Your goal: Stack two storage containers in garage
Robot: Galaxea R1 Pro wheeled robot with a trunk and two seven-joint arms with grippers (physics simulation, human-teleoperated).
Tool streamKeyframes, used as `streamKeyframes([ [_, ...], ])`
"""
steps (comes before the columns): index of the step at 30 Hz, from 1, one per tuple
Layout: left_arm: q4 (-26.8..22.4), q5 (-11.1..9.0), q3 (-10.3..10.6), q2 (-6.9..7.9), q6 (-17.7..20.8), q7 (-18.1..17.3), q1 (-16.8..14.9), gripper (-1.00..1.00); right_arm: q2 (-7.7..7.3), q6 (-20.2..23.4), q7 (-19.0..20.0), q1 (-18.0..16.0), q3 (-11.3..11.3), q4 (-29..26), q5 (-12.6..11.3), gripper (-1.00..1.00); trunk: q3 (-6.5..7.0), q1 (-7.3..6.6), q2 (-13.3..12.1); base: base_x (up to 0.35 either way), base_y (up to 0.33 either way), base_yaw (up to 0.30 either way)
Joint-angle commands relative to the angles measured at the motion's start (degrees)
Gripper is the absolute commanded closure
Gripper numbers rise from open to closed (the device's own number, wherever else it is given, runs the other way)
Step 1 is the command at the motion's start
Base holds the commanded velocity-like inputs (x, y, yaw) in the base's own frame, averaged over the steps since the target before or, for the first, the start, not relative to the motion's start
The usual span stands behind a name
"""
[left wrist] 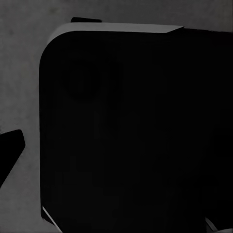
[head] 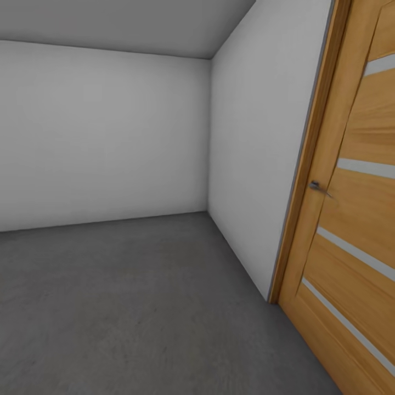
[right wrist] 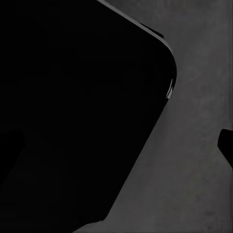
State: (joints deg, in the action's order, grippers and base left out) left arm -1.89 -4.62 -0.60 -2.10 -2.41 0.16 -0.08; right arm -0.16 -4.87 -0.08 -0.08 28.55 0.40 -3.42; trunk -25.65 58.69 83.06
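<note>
Pincer state cannot be told for either arm: each wrist view is showing a large black rounded body (left wrist: 136,131) over grey floor, with only a dark sliver at the frame edge. The head view is looking into a bare corner of the garage: concrete floor (head: 137,307), pale walls (head: 104,137), and a wooden door (head: 351,230) with a handle (head: 318,187) at the right. No orange bins are appearing, so their direction from either arm cannot be judged. No writing is readable.
</note>
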Motion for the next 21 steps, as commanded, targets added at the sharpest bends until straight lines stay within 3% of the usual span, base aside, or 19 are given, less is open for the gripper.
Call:
streamKeyframes([
  [1, 0.0, -0.5, 0.0, -0.01, -0.2, 0.0, 0.0, -1.0, 0.01, -0.3, 0.0, 0.0, 0.4, 0.0, -0.4, -1.0, -0.04, 0.04, 0.0, 0.322, 0.094, 0.0],
  [9, 0.0, -0.4, -0.1, -0.01, -0.5, 0.0, 0.0, -1.0, 0.11, -0.4, 0.0, 0.0, 0.4, 0.0, -0.4, -1.0, 0.03, 0.04, 0.0, 0.298, 0.08, -0.044],
  [21, 0.0, -0.3, -0.1, -0.01, -0.6, 0.0, 0.0, -1.0, 0.07, -0.3, 0.0, 0.0, 0.4, 0.0, -0.4, -1.0, 0.43, 0.04, 0.0, 0.03, 0.005, -0.213],
])
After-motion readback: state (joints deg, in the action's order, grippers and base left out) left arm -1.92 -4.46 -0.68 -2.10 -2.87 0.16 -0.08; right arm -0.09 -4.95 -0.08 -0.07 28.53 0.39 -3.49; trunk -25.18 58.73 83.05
